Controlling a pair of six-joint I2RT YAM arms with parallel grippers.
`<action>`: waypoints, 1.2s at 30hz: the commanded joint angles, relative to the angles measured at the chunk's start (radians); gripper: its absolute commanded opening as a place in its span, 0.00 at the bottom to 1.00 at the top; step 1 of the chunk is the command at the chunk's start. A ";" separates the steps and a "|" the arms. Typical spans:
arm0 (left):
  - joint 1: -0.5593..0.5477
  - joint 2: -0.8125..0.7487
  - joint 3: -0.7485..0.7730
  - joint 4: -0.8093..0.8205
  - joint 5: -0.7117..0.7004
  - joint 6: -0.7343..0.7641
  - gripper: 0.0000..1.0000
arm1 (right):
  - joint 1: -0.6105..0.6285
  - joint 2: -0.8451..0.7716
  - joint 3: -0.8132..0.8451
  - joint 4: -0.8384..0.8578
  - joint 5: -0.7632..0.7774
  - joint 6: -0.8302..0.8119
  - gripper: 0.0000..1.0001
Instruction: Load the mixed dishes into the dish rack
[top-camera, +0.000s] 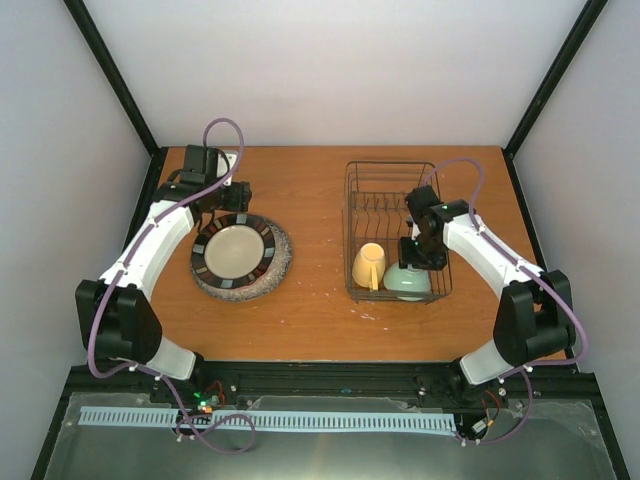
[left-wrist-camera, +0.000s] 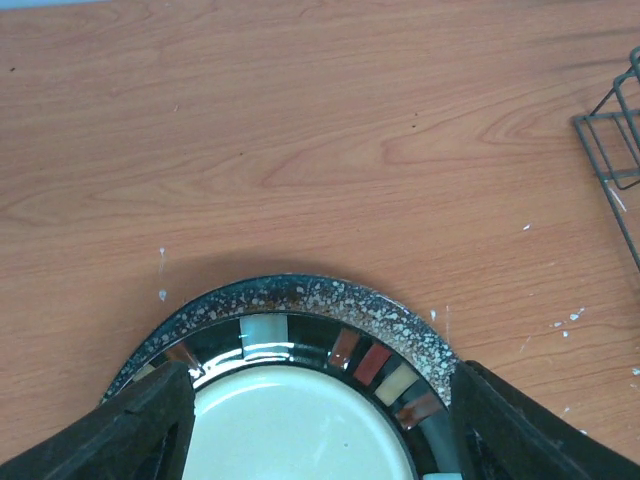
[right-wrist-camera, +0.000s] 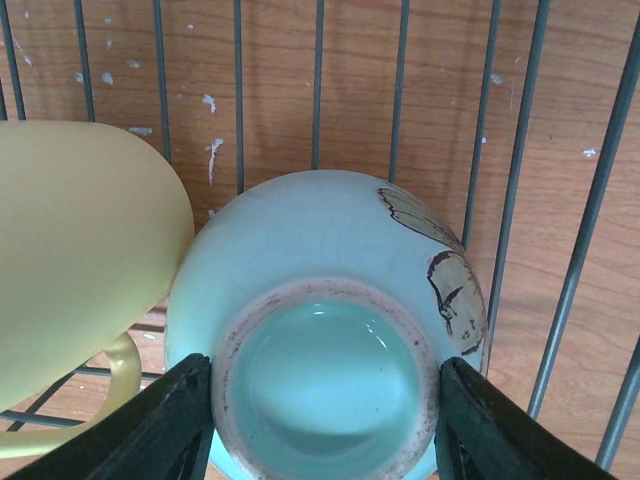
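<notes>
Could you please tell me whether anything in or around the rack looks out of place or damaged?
The mug is upside down in the rack, beside the upside-down bowl, rather than standing in a slot. The bowl has a brown patch on its side; print or chip, I cannot tell. White flecks dot the table.

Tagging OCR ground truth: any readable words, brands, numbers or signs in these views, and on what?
None: no legible text in any view.
Pale green ceramic bowl: brown painted motif on its side, a picture, not letters.
Round cream plate with a coloured-tile rim: pattern only.
Yellow ceramic mug, dark wire dish rack, wooden table: unmarked.
</notes>
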 joint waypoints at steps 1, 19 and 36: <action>0.006 -0.028 0.001 -0.010 -0.030 -0.023 0.71 | 0.015 0.022 -0.015 -0.015 0.000 0.012 0.03; 0.098 -0.055 -0.042 0.013 0.050 -0.052 0.72 | 0.020 0.070 -0.086 0.049 -0.003 0.001 0.03; 0.353 -0.082 -0.194 -0.022 0.282 -0.093 0.77 | 0.019 0.085 -0.041 0.031 0.013 0.007 0.54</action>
